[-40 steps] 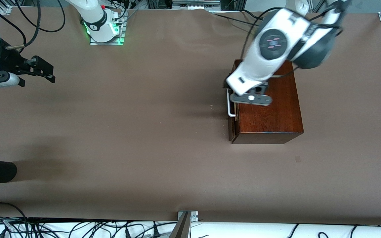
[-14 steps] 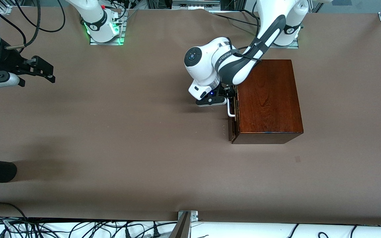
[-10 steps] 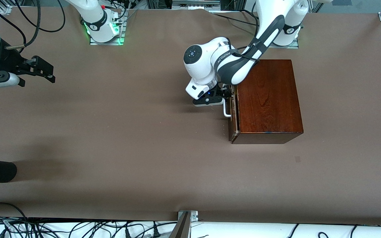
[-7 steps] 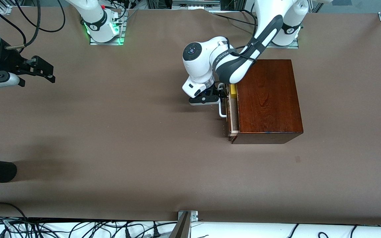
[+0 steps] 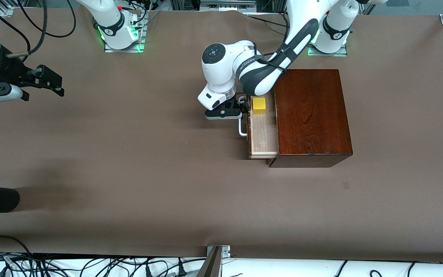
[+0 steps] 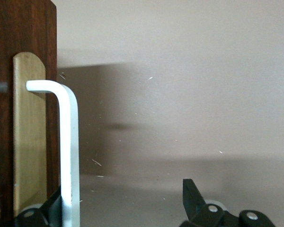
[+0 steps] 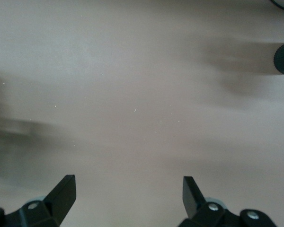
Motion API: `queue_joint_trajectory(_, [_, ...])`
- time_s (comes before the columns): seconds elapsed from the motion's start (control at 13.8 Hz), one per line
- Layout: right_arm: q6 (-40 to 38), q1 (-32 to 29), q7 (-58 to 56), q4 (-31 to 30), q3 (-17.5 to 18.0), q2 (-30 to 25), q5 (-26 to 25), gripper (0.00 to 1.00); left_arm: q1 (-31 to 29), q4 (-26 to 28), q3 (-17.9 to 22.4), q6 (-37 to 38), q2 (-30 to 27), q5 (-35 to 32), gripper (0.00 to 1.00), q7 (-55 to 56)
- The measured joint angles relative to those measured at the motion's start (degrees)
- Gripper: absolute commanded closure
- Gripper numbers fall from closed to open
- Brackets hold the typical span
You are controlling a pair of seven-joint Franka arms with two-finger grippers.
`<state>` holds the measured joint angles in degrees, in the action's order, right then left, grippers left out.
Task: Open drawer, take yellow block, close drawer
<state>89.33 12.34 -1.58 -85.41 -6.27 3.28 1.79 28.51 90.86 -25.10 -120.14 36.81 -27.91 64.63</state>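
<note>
The drawer stands pulled out of the wooden box, its pale floor showing. The left gripper sits at the white handle, fingers spread with the bar hooked just inside one fingertip. The yellow block lies in the drawer just beside that claw, on the box side of the handle. The right gripper waits over bare table at the right arm's end, jaws apart and holding nothing, well apart from the block.

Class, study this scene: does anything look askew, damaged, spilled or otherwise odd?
Nothing stands out. The drawer is pulled partly out of the wooden box and sits square. The yellow block rests flat inside it. The left gripper is at the white handle, hooking it with open jaws. The right gripper waits open over bare table.
</note>
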Motion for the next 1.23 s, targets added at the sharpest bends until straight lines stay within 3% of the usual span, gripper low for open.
queue_joint_trajectory(0.43, [0.0, 0.0, 0.0, 0.0, 0.0, 0.0, 0.0, 0.00, -0.1, -3.5, 0.1, -2.3, 1.1, 4.2, 0.00, 0.0])
queue_joint_trajectory(0.65, [0.0, 0.0, 0.0, 0.0, 0.0, 0.0, 0.0, 0.00, -0.2, -6.8, -0.1, 2.1, 0.1, 4.9, 0.00, -0.3])
queue_joint_trajectory(0.94, [0.1, -0.1, 0.0, -0.1, 0.0, 0.5, 0.0, 0.00, -2.4, -8.9, 0.0, 14.1, -6.6, 5.5, 0.00, -2.5])
queue_joint_trajectory(1.23, [0.3, 0.0, 0.0, -0.1, 0.1, 2.0, 0.2, 0.00, -11.5, -9.1, 0.0, 22.1, -15.2, 11.4, 0.00, -13.8])
